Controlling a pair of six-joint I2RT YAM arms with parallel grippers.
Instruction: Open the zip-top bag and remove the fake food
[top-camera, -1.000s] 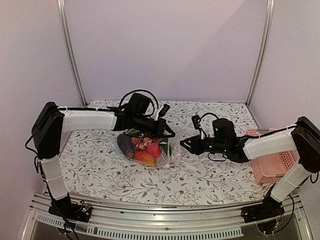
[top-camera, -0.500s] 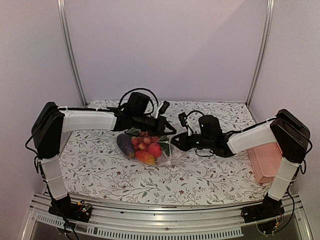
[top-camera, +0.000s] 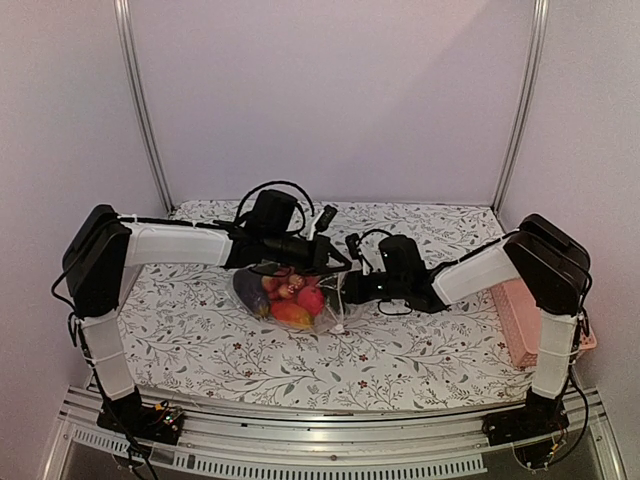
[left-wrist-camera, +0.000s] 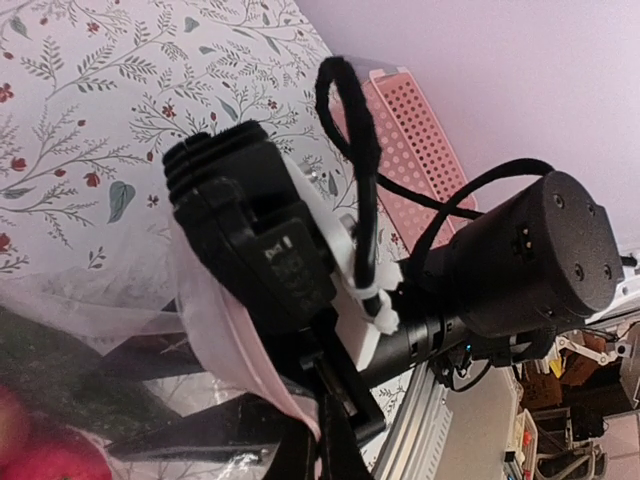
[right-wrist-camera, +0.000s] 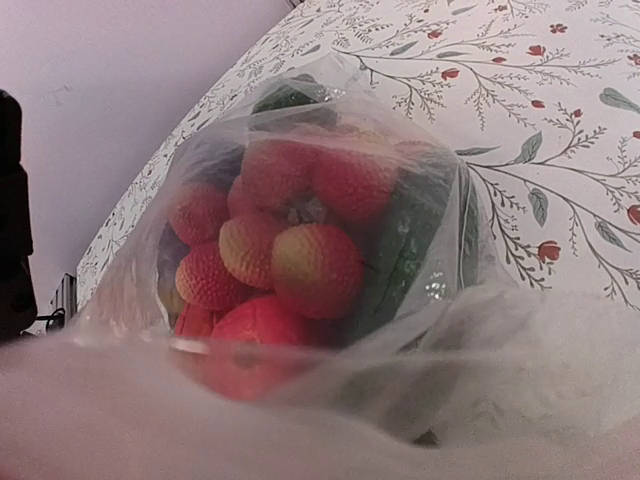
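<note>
We see the zip-top bag (top-camera: 337, 306) holding the fake food (top-camera: 292, 298) mid-way along the bench (top-camera: 430, 350), the left gripper (top-camera: 337, 266) clamped on its far rim, and the right gripper (top-camera: 351, 290) at its right edge, grip unclear.

I work in a robot lab test cell. Aluminium posts (top-camera: 140, 110) frame plain lilac walls (top-camera: 330, 100). My two bases (top-camera: 520, 425) are bolted to a slotted aluminium rail (top-camera: 320, 445) with loose wiring (top-camera: 160, 415) beside them. A floral cloth (top-camera: 400, 350) covers the table. Past its edge, my left wrist camera catches blurred workshop clutter (left-wrist-camera: 590, 370).
</note>
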